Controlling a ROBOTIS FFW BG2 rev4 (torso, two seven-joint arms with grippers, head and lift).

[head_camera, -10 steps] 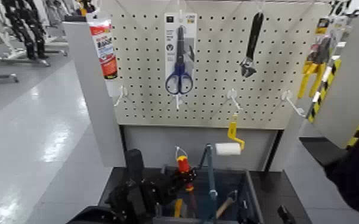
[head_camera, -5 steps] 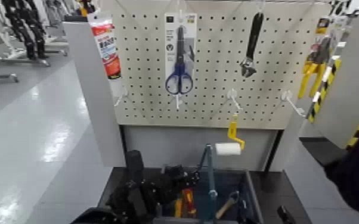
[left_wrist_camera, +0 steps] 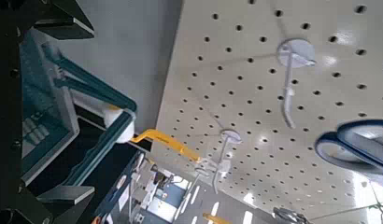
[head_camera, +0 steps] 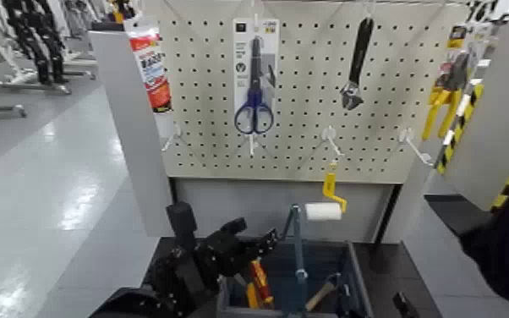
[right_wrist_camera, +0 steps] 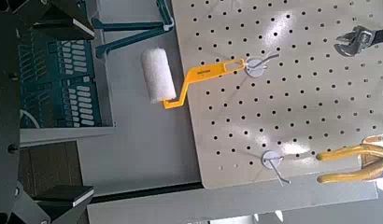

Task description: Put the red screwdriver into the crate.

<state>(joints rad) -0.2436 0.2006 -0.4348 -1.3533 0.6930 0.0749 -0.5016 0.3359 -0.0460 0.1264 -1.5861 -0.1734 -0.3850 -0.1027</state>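
The red screwdriver (head_camera: 260, 282) lies inside the crate (head_camera: 353, 269) at its left end, handle up, leaning against other tools. My left gripper (head_camera: 251, 234) hovers just above the crate's left edge, open, with nothing between its fingers. In the left wrist view the crate (left_wrist_camera: 49, 121) shows between the spread fingers (left_wrist_camera: 63, 17), and the screwdriver is hidden there. My right gripper (right_wrist_camera: 59, 103) waits low at the right, open and empty, looking at the crate (right_wrist_camera: 63, 84) from its side.
The crate's tall hoop handle (head_camera: 296, 241) stands in the middle. An orange-yellow tool (head_camera: 249, 296) and a wooden-handled tool (head_camera: 319, 294) lie inside. On the pegboard (head_camera: 309, 127) hang a paint roller (head_camera: 323, 211), scissors (head_camera: 254, 84), a wrench (head_camera: 358, 63) and a tube (head_camera: 148, 68).
The left gripper held the red screwdriver over the crate, then opened. The screwdriver dropped into the crate and the gripper has lifted away from it.
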